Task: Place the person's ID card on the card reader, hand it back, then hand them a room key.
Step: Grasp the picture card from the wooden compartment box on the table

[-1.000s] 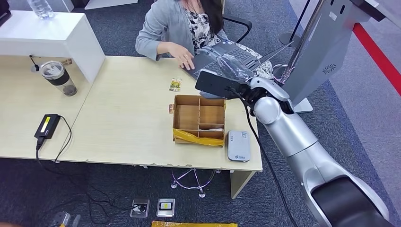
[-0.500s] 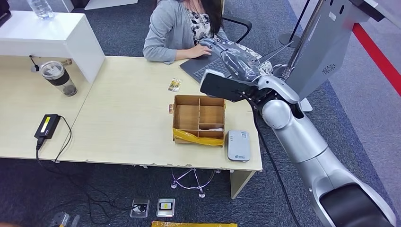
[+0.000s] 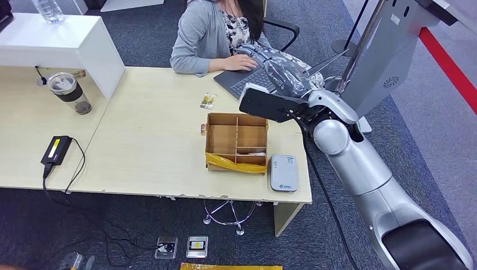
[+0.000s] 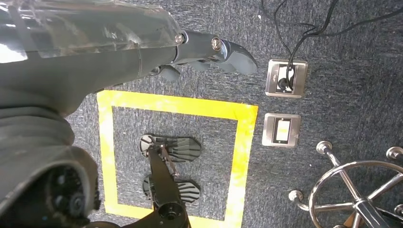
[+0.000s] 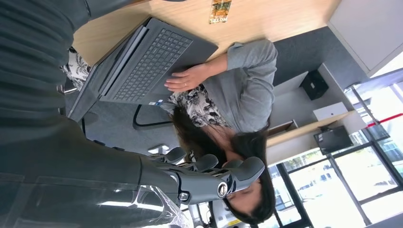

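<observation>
My right hand (image 3: 281, 70) reaches empty, fingers loosely extended, over the laptop (image 3: 253, 76) at one o'clock, apparently awaiting her ID card, while my left hand (image 4: 209, 54) hangs empty.

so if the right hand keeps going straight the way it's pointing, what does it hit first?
Probably the person. The right hand is raised above the laptop, fingers aimed at their head and upper body with nothing visible between. Depth is unclear, so the gap can't be judged.
</observation>
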`<state>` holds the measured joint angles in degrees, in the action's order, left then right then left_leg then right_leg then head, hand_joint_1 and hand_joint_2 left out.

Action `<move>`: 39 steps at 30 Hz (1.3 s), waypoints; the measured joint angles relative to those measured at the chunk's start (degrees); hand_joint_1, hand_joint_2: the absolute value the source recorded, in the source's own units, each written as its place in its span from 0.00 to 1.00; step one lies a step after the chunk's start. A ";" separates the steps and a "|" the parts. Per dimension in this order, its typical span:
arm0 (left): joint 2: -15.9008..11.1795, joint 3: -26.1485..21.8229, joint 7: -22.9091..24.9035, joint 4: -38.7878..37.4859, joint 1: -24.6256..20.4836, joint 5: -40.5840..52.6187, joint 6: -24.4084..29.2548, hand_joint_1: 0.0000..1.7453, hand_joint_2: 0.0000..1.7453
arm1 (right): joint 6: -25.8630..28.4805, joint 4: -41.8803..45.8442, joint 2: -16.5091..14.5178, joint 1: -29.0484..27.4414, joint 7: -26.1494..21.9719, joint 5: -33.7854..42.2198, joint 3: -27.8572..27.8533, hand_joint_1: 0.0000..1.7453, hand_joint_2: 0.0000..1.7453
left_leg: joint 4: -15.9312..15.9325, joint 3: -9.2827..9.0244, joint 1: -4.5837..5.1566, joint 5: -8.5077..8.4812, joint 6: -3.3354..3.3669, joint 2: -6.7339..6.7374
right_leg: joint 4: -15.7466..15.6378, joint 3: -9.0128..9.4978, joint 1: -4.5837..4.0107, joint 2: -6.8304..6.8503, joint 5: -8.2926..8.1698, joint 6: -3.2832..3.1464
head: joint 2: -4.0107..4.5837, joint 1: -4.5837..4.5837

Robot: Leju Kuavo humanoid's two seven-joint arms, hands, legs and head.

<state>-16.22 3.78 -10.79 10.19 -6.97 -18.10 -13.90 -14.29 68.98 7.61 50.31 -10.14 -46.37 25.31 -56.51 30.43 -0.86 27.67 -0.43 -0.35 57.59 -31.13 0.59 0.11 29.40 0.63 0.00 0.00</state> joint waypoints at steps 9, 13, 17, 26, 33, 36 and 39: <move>0.10 -0.08 0.77 -0.08 0.57 -1.90 2.62 0.00 0.00 | -17.42 24.05 4.19 -16.19 23.49 -11.59 -1.68 0.00 1.00 | -0.03 0.26 -0.03 0.04 0.00 0.14 | -0.07 -0.27 -0.03 -0.04 -0.03 -0.05 | 0.00 0.03; 0.17 -0.09 0.78 -0.11 0.28 -1.82 2.64 0.00 0.00 | -15.80 31.47 5.83 -17.27 22.48 -12.41 -3.48 0.00 1.00 | -0.03 0.20 -0.06 0.07 -0.05 0.34 | -0.08 -0.27 -0.06 -0.21 -0.08 -0.06 | 0.00 0.00; 0.19 -0.09 0.78 -0.13 0.29 -1.72 2.63 0.00 0.00 | -14.66 34.05 6.86 -17.46 21.93 -13.30 -4.92 0.00 1.00 | -0.03 0.19 -0.06 0.05 -0.06 0.34 | -0.08 -0.27 -0.06 -0.21 -0.14 -0.06 | 0.00 0.01; 0.20 -0.11 0.91 -0.13 0.26 -1.68 2.40 0.00 0.00 | -14.80 37.71 8.53 -17.84 20.93 -12.70 -7.56 0.00 1.00 | -0.04 0.19 -0.08 0.03 -0.07 0.33 | -0.06 -0.28 -0.08 -0.21 -0.17 -0.05 | 0.00 0.00; 0.20 -0.11 1.08 -0.13 0.19 -1.38 2.09 0.00 0.00 | -16.11 40.68 9.00 -19.49 21.60 -12.12 -7.80 0.00 1.00 | -0.03 0.23 -0.08 0.04 -0.07 0.34 | -0.06 -0.27 -0.08 -0.21 -0.17 -0.05 | 0.00 0.02; 0.20 -0.11 1.08 -0.13 0.17 -1.27 2.09 0.00 0.00 | -16.11 40.72 8.98 -19.64 21.67 -12.20 -7.74 0.00 1.00 | -0.03 0.23 -0.08 0.04 -0.07 0.33 | -0.06 -0.27 -0.08 -0.20 -0.17 -0.05 | 0.00 0.02; 0.34 -0.11 1.08 -0.11 0.07 -0.69 2.07 0.00 0.00 | -15.08 40.70 8.10 -20.75 21.95 -13.70 -6.76 0.00 1.00 | -0.03 0.25 -0.09 0.02 -0.08 0.30 | -0.05 -0.26 -0.09 -0.18 -0.17 -0.05 | 0.00 0.01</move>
<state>-15.88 3.67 -9.71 10.08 -6.90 -18.79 -11.83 -29.38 109.68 15.71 29.56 11.80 -60.07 18.55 -56.54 30.68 -0.95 27.70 -0.51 -0.05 57.54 -31.39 0.50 -0.07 29.23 0.59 0.00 0.01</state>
